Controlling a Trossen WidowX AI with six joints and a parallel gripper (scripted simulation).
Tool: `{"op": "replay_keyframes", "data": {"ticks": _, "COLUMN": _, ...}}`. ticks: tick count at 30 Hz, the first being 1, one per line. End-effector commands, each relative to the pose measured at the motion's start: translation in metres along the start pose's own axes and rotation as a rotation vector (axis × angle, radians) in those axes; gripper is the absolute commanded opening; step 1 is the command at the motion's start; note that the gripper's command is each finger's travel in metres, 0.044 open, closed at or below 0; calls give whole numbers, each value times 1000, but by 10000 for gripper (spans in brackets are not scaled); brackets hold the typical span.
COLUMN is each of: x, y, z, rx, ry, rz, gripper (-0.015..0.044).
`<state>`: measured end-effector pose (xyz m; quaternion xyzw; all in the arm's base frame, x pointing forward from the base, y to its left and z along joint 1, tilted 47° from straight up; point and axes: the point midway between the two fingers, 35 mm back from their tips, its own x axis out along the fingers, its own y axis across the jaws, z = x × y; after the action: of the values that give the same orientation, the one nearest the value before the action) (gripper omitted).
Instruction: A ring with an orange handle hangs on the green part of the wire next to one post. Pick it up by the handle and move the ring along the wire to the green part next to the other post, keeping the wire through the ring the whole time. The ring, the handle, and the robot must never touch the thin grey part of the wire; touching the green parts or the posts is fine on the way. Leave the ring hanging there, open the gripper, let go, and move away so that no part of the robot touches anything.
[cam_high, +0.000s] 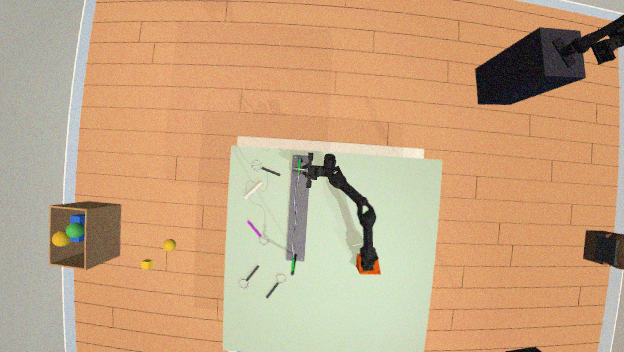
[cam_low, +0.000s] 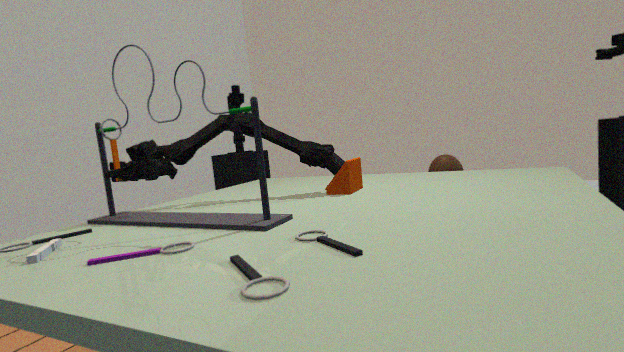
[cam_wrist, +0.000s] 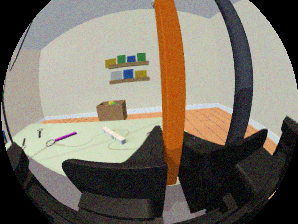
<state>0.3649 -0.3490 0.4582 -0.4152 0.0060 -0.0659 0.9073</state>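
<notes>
The ring (cam_low: 118, 136) is around the near-left green part (cam_low: 109, 129) (cam_high: 299, 163) of the wire, beside the left post (cam_low: 106, 185) (cam_wrist: 243, 75). The green part seems to run through the middle of the ring's opening. Its orange handle (cam_low: 115, 152) (cam_wrist: 172, 75) hangs down, nearly upright. My gripper (cam_low: 116, 172) (cam_wrist: 161, 129) is shut on the lower part of the handle, below the wire. The thin grey wire (cam_low: 131, 45) rises in two tall loops to the other green part (cam_low: 241, 109) (cam_high: 293, 265) at the right post (cam_low: 261, 165). The ring is out of the wrist view.
The posts stand on a dark base (cam_low: 190, 221) (cam_high: 297, 225). Loose rings with dark handles (cam_low: 340, 245) (cam_low: 245, 267), one with a purple handle (cam_low: 125, 256) (cam_wrist: 65, 136), and a white bar (cam_low: 44, 251) (cam_wrist: 114, 135) lie on the table in front of the base.
</notes>
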Motion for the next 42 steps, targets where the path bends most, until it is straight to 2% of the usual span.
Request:
{"op": "replay_keyframes", "data": {"ticks": 1, "x": 0, "y": 0, "z": -1, "rx": 2, "ry": 4, "rz": -3, "gripper": -150}}
{"op": "replay_keyframes", "data": {"ticks": 22, "x": -1, "y": 5, "z": -1, "rx": 2, "ry": 9, "rz": -3, "gripper": -150}}
{"op": "replay_keyframes", "data": {"ticks": 42, "x": -42, "y": 25, "z": 6, "rx": 14, "ry": 353, "rz": 0, "gripper": -150}}
